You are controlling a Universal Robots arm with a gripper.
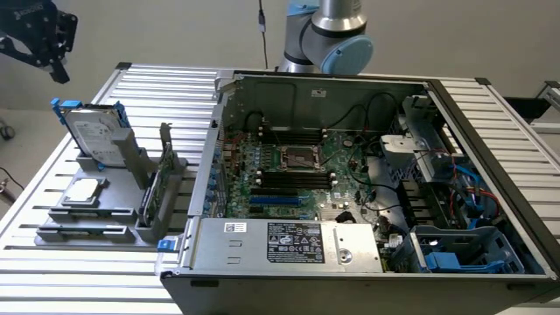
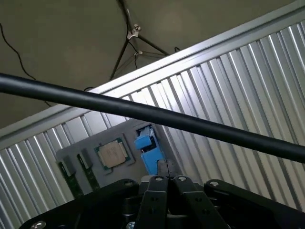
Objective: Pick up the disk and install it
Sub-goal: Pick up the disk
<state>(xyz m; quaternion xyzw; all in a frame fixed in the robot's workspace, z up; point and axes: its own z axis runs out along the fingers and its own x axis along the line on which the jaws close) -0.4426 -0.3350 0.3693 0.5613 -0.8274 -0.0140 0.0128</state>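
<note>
Hovers above upright disk [image 1: 90,134] w/ pincer [image 2: 167,180] shut, empty; could ram disk's blue rail or knock it in grey holder [image 1: 96,216] if lowered w/o opening.

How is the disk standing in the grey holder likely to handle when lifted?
The disk looks like a rigid metal slab: probably stiff and heavy for its size. Standing on edge in the grey holder, it might tip if nudged sideways. Its smooth faces may be slippery; the blue rails could grip better.
</note>
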